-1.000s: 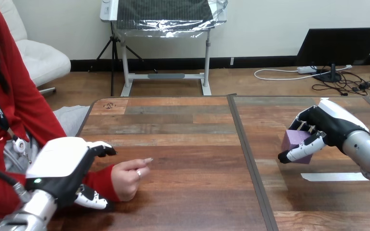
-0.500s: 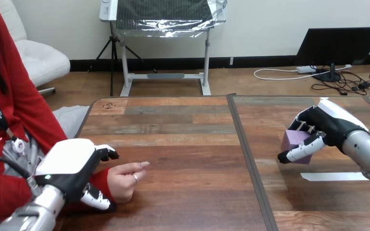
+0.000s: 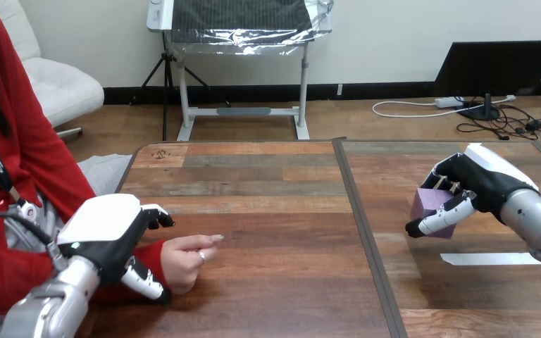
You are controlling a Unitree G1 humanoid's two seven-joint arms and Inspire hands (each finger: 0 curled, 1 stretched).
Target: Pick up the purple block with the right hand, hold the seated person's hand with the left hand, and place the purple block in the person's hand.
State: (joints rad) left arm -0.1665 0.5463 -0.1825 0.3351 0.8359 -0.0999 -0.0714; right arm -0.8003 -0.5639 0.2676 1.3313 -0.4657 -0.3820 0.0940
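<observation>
right hand (image 3: 489, 184) curled round purple block (image 3: 427, 205); left hand (image 3: 106, 236) open over person's wrist (image 3: 150, 259). risk: person's hand (image 3: 187, 266) half closed, block could roll off.

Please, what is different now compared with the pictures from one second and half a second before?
The left hand moved a little to the right and away from the robot, over the person's wrist; I cannot tell if it grips. The person's hand stayed on the table. The right hand stayed closed on the purple block.
</observation>
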